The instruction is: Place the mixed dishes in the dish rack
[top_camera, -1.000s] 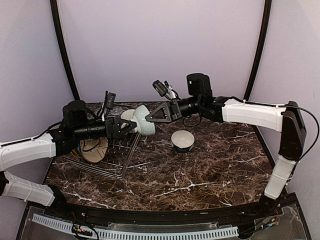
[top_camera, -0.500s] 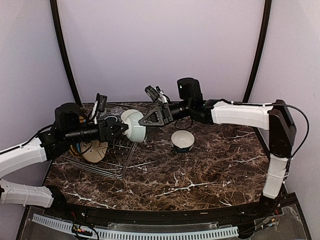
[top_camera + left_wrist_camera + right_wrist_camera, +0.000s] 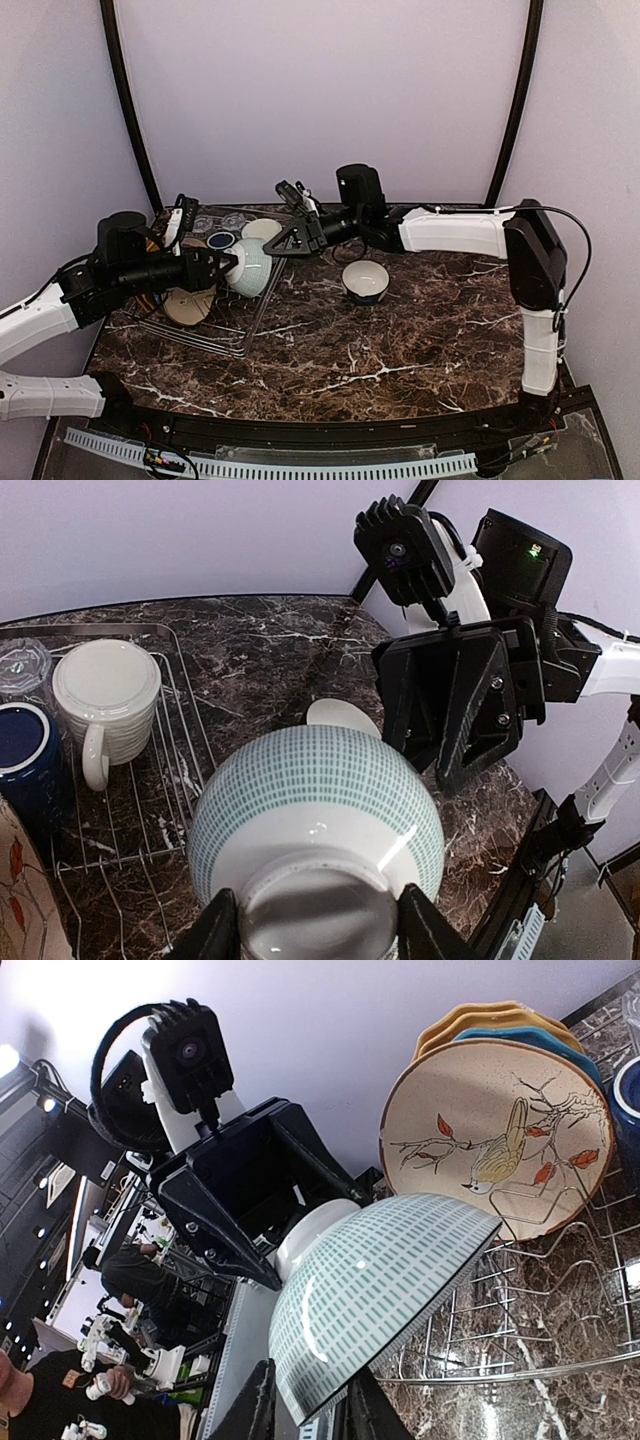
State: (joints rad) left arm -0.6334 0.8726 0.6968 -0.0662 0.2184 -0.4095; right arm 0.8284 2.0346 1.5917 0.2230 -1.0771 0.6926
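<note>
Gripping pale green bowl (image 3: 315, 800) by foot: left tool (image 3: 315, 910). Right tool (image 3: 310, 1378) straddles rim; clamped or loose, cannot tell.

No lettering, label or number can be read on the pale green bowl (image 3: 315, 800) or dish rack (image 3: 120, 820)

The left arm (image 3: 40, 318) and right arm (image 3: 455, 232) have white shells and black joints. A thin black cable (image 3: 588, 250) follows the right one. The right gripper (image 3: 275, 247) is black and triangular.
</note>
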